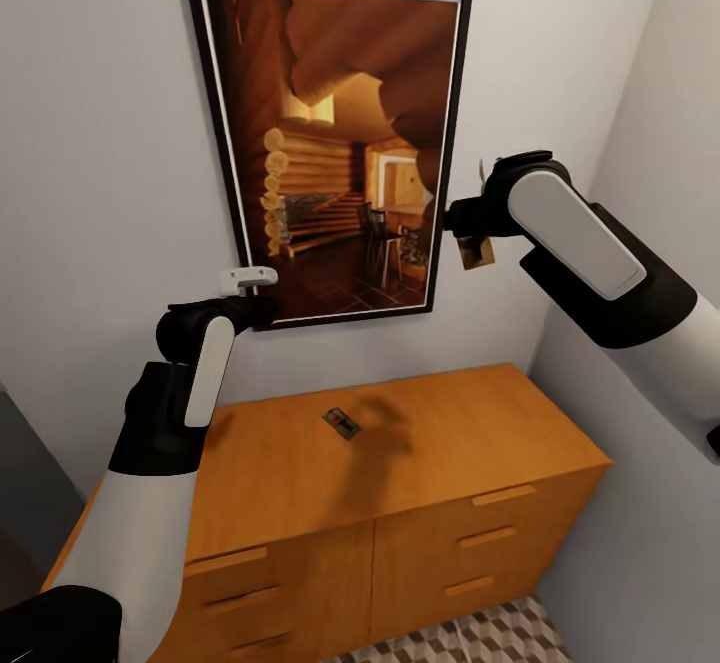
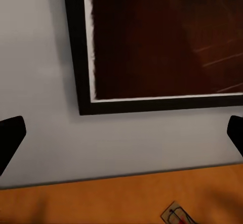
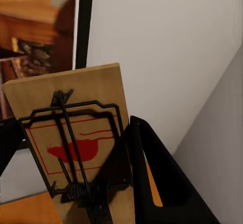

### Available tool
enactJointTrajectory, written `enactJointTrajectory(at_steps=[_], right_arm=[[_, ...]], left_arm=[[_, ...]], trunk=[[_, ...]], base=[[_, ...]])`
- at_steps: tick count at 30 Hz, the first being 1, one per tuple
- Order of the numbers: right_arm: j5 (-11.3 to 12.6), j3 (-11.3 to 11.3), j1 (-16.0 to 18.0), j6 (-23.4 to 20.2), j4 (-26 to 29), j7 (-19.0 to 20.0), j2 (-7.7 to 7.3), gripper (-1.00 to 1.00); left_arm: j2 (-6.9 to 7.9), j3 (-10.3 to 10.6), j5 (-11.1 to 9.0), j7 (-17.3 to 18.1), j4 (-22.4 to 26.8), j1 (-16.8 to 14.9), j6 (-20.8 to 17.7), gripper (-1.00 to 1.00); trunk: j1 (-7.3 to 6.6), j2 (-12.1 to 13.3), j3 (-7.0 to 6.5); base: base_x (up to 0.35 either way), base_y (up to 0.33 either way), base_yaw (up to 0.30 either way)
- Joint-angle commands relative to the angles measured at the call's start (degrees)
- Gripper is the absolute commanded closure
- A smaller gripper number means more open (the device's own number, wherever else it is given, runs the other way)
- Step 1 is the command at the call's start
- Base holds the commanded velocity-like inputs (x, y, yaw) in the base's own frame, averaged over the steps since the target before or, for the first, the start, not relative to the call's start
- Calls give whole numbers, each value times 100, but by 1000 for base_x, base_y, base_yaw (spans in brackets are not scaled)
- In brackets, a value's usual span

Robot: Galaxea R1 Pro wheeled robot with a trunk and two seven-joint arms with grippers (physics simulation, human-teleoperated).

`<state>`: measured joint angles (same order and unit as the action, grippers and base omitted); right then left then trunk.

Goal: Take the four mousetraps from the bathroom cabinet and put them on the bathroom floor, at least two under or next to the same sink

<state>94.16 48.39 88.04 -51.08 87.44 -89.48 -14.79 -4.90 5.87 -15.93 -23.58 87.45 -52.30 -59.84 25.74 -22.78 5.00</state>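
Observation:
One mousetrap lies flat near the middle of the cabinet top, also seen as a mousetrap in the left wrist view. My right gripper is raised high beside the picture frame, shut on a second mousetrap. The right wrist view shows that mousetrap close up, a pale wooden board with black wire and a red print, clamped by a dark finger. My left gripper hovers open above the cabinet's back edge, facing the wall, with nothing between its fingers.
A large black-framed picture of a log cabin hangs on the wall above the cabinet. A side wall closes in at the right. Patterned floor tiles show in front of the slot-handled drawers.

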Motion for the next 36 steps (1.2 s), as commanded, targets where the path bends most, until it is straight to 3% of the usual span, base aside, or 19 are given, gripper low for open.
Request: enactJointTrajectory(at_steps=[1,10,21,24,27,28,29,33,36], right_arm=[[51,12,11,-33,6,-52,-4,100],[50,28,11,-33,44,-52,24,100],[-19,-81,-99,-33,92,-52,34,100],[-323,-92,-105,-32,95,-52,38,100],[-855,-88,-134,31,96,-52,57,100],[-1197,-90,-196,213,103,-52,92,100],[-1343,-90,-244,356,109,-50,111,100],[-1754,-77,-425,903,118,-52,202,100],[-1968,-48,-510,1155,122,-52,356,100]], left_arm=[[-2,3,-60,-60,2,-8,-16,-100],[-2,-1,-51,-60,-20,-8,-16,-100],[-16,-17,-37,-72,-63,-8,-16,-100],[-18,-25,-32,-75,-74,-8,-16,-100],[-18,-29,-29,-76,-91,-8,-16,-100],[-19,-30,-27,-76,-127,-8,-16,-100],[-21,-32,-27,-76,-151,-8,-16,-100],[-25,-35,-25,-77,-227,-8,-16,-100],[-27,-39,-25,-79,-264,-12,-16,-100]], trunk=[[4,-14,14],[4,-14,14],[4,-14,14],[4,-14,17],[4,-14,21],[4,-14,22],[4,-14,22],[4,-14,24],[4,-14,24]], base=[[0,-127,137],[0,-185,145],[0,-35,20],[0,-4,54],[0,-2,48],[0,-1,24],[0,-1,19],[0,-1,11],[0,0,5]])
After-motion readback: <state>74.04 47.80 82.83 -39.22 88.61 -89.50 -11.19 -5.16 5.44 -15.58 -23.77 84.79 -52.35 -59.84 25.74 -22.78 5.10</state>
